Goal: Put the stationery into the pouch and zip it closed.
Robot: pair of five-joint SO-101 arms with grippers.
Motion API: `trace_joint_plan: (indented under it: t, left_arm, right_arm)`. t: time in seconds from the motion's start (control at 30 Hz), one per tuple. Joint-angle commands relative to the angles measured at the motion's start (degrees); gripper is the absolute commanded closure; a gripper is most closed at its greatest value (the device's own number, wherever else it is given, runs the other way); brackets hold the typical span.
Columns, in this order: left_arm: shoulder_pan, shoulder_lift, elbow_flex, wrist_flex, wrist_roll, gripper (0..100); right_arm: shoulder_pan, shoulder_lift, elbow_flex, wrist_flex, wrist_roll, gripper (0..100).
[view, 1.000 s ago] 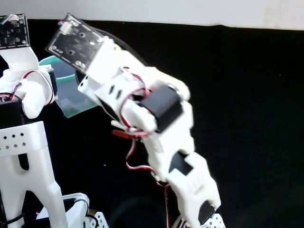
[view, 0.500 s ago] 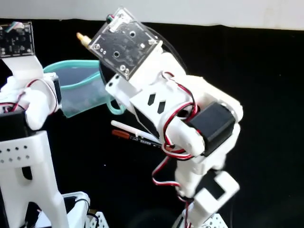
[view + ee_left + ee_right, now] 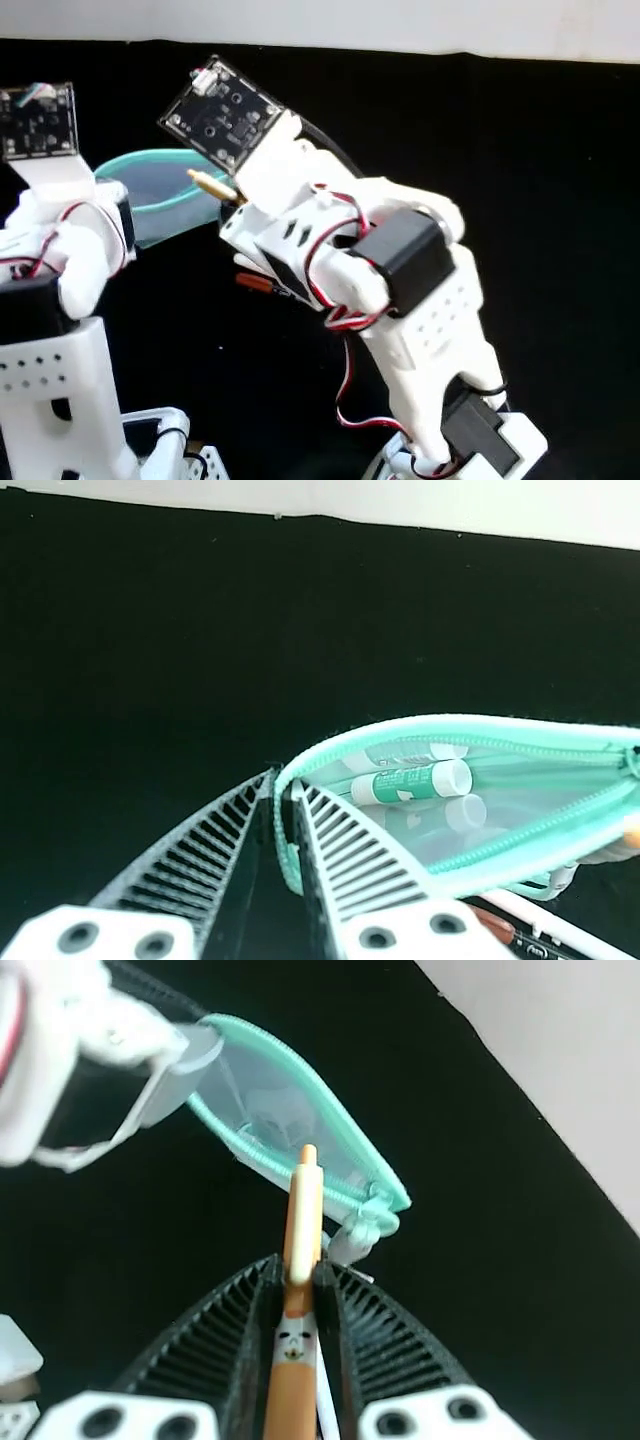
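Note:
The mint-green translucent pouch is held open, with my left gripper shut on its rim at one end. Inside lies a green-and-white tube. The pouch sits at the upper left of the high view, beside the left arm. My right gripper is shut on an orange pen, whose tip points at the pouch opening. That pen pokes out of the right arm just beside the pouch's edge. A white pen and a red-black pen lie on the table under the right arm.
The table is covered in black cloth, with a pale wall behind. The left arm's white body fills the left side of the high view. The right arm crosses the middle.
The right arm swung up with the orange pen, then dropped back toward the pouch, so the pen tip is now at the pouch's edge. The left arm has kept holding the pouch.

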Motion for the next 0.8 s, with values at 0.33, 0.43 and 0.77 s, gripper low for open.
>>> trace_joint_plan:
  t: [0.33, 0.43, 0.77]
  left_arm:
    - [0.84, -7.08, 11.03, 1.85, 0.44, 99]
    - [0.84, -7.25, 11.03, 1.85, 0.44, 99]
    - [0.92, -7.87, 13.32, 1.85, 0.44, 99]
  right_arm:
    - [-3.74, -1.89, 6.64, -6.46, -0.62, 99.1]
    - [-4.62, -1.89, 7.08, -6.02, -0.62, 99.1]
    - [-5.41, 8.48, 6.37, -6.46, 2.20, 99.1]
